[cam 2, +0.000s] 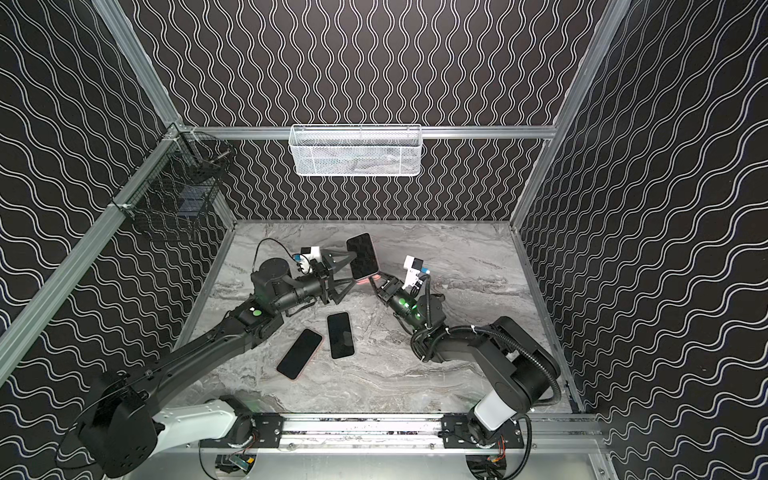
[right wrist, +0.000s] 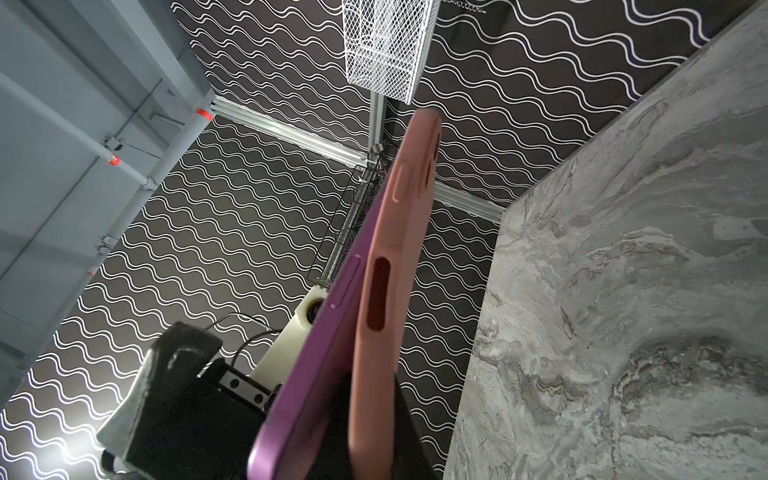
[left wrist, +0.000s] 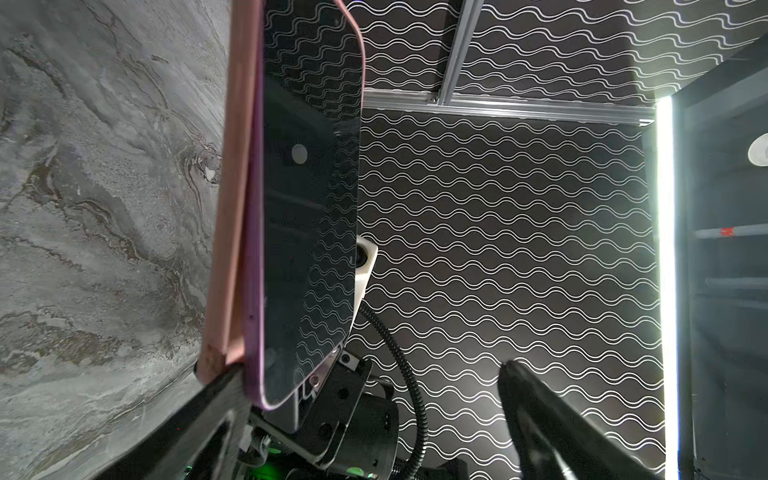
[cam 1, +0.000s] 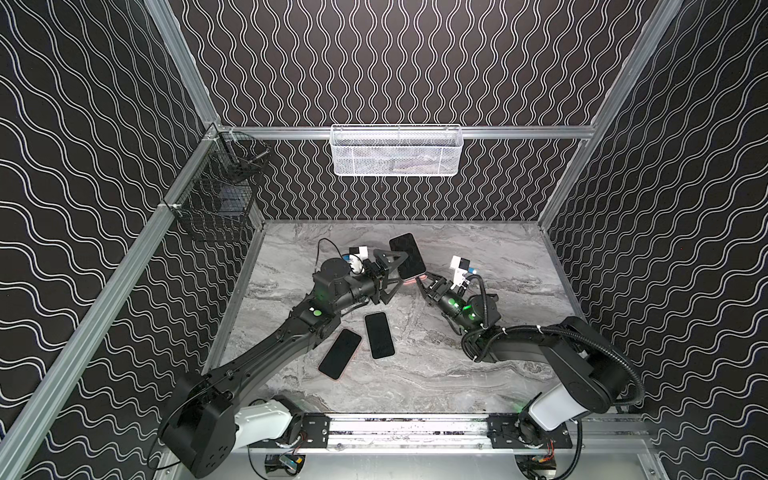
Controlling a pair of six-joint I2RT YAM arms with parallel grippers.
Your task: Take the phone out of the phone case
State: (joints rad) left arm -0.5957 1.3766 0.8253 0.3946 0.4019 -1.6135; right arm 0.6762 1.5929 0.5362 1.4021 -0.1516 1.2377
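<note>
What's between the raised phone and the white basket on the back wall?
Nothing; from raised phone to white basket, only bare table and wall, in both top views.

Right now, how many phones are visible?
3. One phone is raised, partly out of its pink case; a left phone and a right phone lie on the table. The white basket may hide more.

No text, label or number is legible anywhere.

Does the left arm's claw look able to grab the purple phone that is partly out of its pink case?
Probably yes: the left claw stands wide open around the phone, with nothing between; the right claw holds the pink case.
</note>
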